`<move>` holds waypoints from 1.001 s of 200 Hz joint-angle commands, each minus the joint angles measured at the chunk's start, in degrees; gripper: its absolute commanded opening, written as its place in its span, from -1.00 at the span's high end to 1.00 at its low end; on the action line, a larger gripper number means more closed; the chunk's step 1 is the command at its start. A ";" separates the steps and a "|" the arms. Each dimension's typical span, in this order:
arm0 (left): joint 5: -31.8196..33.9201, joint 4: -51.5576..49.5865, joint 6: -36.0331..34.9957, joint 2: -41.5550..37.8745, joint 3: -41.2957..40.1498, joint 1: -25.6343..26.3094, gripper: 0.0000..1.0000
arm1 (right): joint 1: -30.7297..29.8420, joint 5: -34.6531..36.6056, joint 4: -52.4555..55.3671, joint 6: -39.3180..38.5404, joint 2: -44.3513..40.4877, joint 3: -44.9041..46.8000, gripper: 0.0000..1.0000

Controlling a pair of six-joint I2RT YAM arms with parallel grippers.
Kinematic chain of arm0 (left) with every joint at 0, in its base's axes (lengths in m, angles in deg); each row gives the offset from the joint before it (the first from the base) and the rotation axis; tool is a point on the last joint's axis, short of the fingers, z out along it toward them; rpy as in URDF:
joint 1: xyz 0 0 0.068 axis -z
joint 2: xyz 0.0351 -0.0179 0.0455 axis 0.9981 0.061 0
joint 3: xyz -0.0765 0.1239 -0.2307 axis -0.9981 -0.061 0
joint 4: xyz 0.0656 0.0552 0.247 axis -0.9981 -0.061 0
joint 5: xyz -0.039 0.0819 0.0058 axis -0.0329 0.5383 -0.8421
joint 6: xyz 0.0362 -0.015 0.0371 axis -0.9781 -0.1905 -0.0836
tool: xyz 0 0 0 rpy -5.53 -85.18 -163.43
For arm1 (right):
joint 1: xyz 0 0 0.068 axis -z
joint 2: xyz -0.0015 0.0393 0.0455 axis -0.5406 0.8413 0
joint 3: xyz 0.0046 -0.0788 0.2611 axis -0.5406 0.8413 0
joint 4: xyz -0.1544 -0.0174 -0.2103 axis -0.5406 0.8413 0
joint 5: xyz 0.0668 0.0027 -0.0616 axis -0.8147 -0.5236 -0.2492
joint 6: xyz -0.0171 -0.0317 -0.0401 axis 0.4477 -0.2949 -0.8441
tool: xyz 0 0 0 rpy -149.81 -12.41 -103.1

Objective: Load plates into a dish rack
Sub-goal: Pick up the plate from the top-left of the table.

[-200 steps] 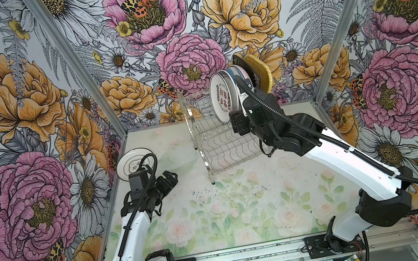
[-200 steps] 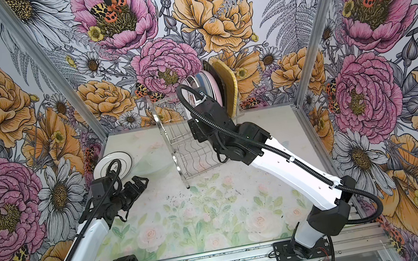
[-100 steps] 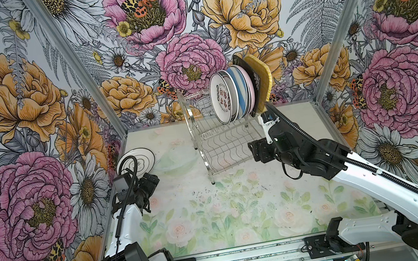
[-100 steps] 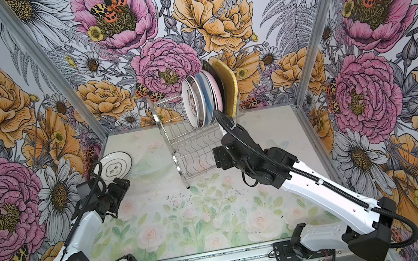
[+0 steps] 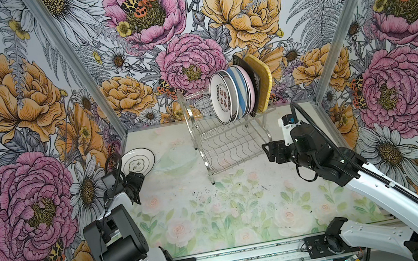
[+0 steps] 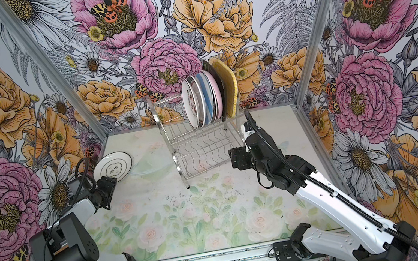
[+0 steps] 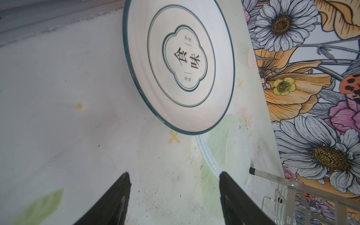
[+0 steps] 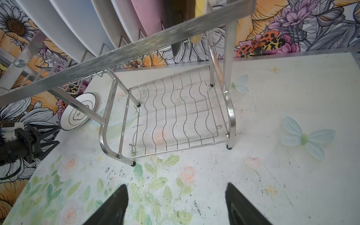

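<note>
**One plate flat, others racked**

At left, the left tool, jaws apart, points at the white plate lying face up on the surface. The dish rack runs left to right. The racked plates stand on edge on its top tier, facing left. The right tool gapes empty beside its right end.

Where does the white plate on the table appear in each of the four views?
In a top view: plate at the table's far left.
In a top view: same spot.
Left wrist: large, just ahead of the open left gripper.
Right wrist: small, partly behind a rack leg.
Shared landmark: the rack.
</note>
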 commanded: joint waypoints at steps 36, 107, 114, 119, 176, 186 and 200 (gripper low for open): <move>-3.80 5.65 1.99 5.99 3.35 -2.76 -0.29 | 4.30 -4.32 -2.23 1.23 -3.86 3.33 -0.60; -5.54 6.97 3.06 12.46 6.64 -3.09 -0.14 | 7.03 -7.08 -3.50 1.17 -3.89 4.64 -0.60; -5.58 7.09 3.07 13.16 7.07 -3.14 -0.12 | 7.20 -7.16 -3.58 1.31 -3.98 4.90 -0.61; -5.69 7.15 3.07 13.56 7.39 -3.11 -0.11 | 7.33 -7.21 -3.68 1.32 -4.10 4.98 -0.60; -5.77 8.14 3.72 17.29 9.24 -3.28 -0.02 | 8.34 -8.27 -4.16 1.74 -3.77 5.57 -0.61; -5.73 8.40 3.86 17.28 9.53 -3.24 0.00 | 8.47 -8.51 -4.26 1.77 -3.67 5.41 -0.60; -5.41 8.93 4.15 18.85 9.68 -3.31 0.03 | 8.54 -8.56 -4.51 1.77 -3.45 5.37 -0.61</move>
